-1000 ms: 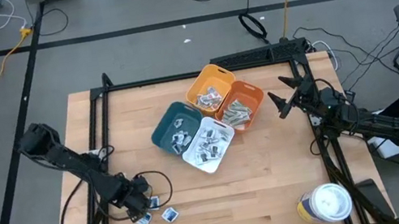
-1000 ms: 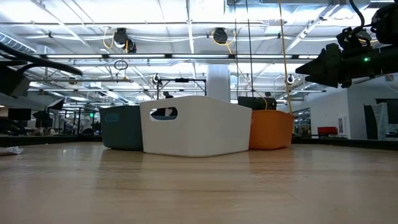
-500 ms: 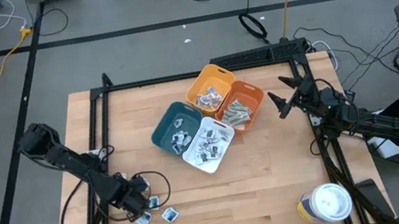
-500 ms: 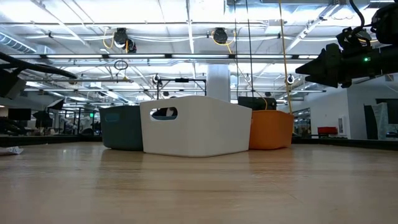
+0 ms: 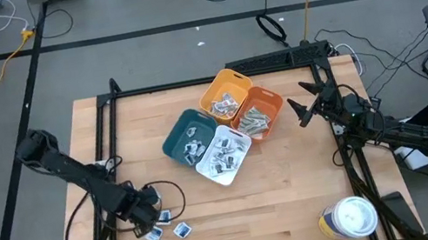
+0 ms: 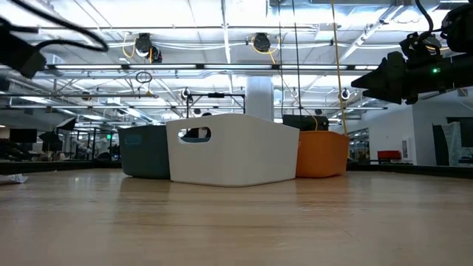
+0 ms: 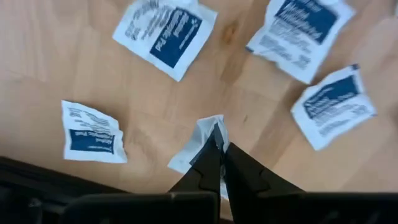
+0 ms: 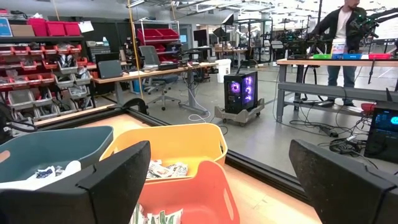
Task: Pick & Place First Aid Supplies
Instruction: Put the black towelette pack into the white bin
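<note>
Several first aid supplies, small white packets with blue marks, lie flat on the wood near the table's front left (image 5: 182, 229), (image 7: 165, 34), (image 7: 92, 132). My left gripper (image 5: 149, 221) points down over them and is shut on one white packet (image 7: 194, 148). My right gripper (image 5: 305, 108) stands open and level at the table's right side, past the bins, with nothing between its fingers (image 8: 112, 180). My left gripper pinches one white packet between its two fingertips (image 7: 210, 163), at an edge near a corner (image 7: 208, 124). The fingers come from above, pointing down. The packet stands on edge in the hold, tilted, its rest trailing to one side below the fingers.
Teal (image 5: 189, 136), white (image 5: 223, 154), yellow (image 5: 226, 96) and orange (image 5: 259, 112) bins stand clustered at the table's middle, each holding packets. A round white-lidded tub (image 5: 355, 217) stands at the front right. A black frame (image 5: 107, 112) runs along the table's edges.
My left arm has risen: in the low view its dark links have climbed toward the upper left corner. In the high view it stays over the loose packets.
</note>
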Tool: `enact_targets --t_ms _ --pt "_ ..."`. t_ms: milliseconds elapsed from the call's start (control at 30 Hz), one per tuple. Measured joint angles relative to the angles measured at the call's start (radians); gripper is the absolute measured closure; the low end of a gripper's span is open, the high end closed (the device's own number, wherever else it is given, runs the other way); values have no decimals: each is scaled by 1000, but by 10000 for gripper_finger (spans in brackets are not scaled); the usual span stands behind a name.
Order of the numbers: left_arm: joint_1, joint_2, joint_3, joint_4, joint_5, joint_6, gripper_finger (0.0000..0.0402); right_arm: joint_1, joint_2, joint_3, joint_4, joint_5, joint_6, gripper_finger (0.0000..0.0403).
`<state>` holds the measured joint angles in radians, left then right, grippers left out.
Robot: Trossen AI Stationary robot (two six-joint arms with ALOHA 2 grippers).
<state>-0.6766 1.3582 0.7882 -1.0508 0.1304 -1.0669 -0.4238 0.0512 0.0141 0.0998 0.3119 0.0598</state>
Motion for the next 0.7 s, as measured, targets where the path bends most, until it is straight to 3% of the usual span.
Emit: enact_targets --t_ms 433,700 --pt "134 -5 212 -210 -27 163 395 0 0 0 0 0 0 26" --pt "363 181 459 -281 -46 397 398 0 0 0 0 0 0 26"
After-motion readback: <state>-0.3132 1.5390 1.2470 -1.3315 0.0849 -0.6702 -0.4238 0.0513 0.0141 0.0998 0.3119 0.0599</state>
